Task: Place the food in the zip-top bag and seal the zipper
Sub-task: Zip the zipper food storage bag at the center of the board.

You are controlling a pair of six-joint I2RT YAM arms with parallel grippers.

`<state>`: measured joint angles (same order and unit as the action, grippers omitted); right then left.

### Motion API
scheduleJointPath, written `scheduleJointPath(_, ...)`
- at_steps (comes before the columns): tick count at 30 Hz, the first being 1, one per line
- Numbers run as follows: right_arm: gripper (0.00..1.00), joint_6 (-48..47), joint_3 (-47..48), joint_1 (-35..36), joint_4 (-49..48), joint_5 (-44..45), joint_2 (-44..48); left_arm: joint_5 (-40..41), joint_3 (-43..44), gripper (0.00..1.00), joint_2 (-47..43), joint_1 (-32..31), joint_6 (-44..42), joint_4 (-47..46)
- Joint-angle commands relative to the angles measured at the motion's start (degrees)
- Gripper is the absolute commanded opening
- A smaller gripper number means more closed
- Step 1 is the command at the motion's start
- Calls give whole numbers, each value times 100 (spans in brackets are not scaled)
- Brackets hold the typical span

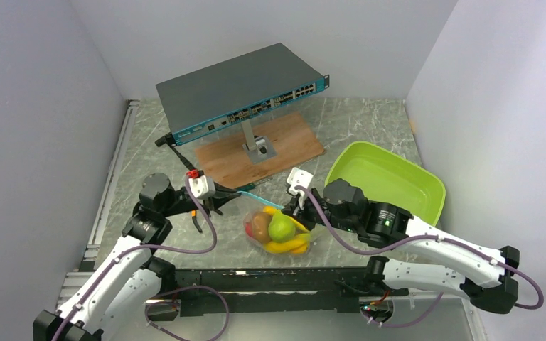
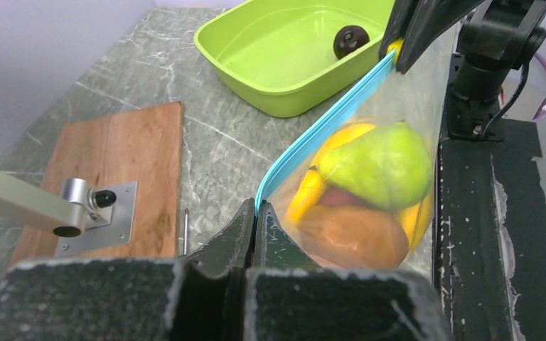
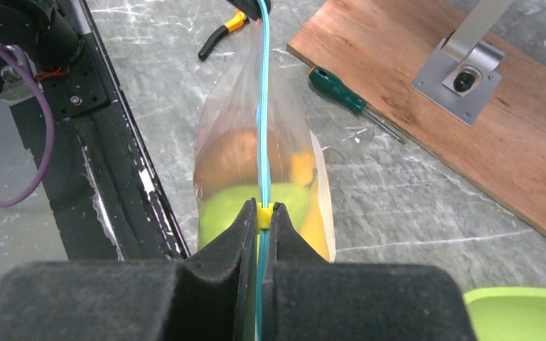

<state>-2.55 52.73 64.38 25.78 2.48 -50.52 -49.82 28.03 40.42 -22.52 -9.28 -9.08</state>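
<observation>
One bag [image 2: 416, 96], one pear [image 2: 387, 163], one tray [image 2: 277, 92]

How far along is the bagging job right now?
Done: the green pear, banana and brown fruit are inside the zip-top bag. In hand: left gripper and right gripper are each shut on the zipper, stretching it between them. Remaining: one dark fruit sits in the green tray, and whether the zipper is fully sealed is unclear.
</observation>
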Motion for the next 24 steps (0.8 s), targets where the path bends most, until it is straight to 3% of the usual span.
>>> scheduleJointPath(1,0,165,3,99,547,403,453,56,168,0,-132,403,-583,468)
scheduleJointPath(11,0,128,-83,110,974,589,1003,-114,219,0,-313,958,-769,679)
scheduleJointPath(24,0,246,-123,110,1401,840,1439,-333,325,0,-290,1066,-790,800)
